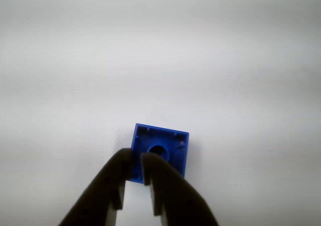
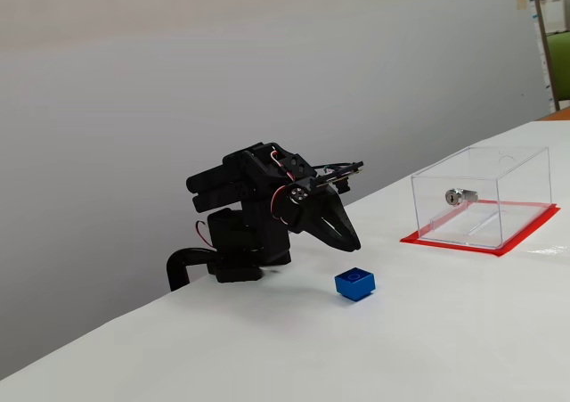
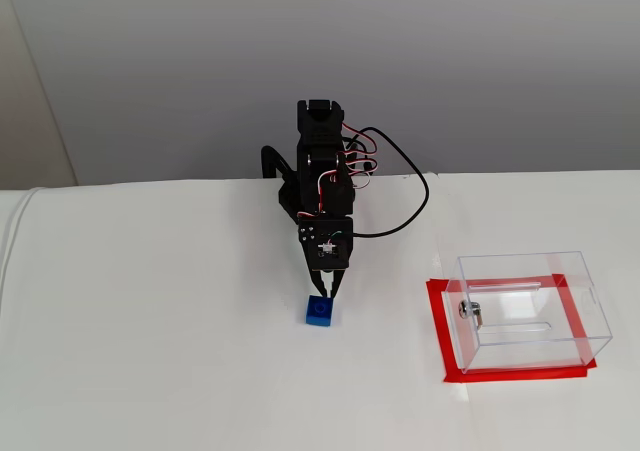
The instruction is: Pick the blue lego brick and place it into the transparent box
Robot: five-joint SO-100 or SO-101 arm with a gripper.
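While the brick [image 2: 354, 283] sits on the white worktop [image 2: 445, 331] near the front of a fixed view, the pincer [image 2: 349, 239] hangs just above and behind it, tips pointing down at its far edge. In the wrist view the two dark fingers [image 1: 160, 178] stand only slightly apart, a narrow gap between them, with nothing clamped; their tips overlap the brick's near left corner, and whether they touch it I cannot tell. The brick shows its hollow underside on top, with one round tube, and lies flat.

Further off, to the right in that fixed view, the box [image 2: 481, 197] stands well apart from the brick on its red mat [image 2: 517, 240], a small silver lock [image 2: 460, 196] on its near wall. It looks empty.

So the job seems barely begun: the arm [image 3: 322, 181] has the brick lined up, but no grasp is made, and the lift, the carry to the right and the drop into the box are all left to do.

I can read no brand, label or writing on anything here.
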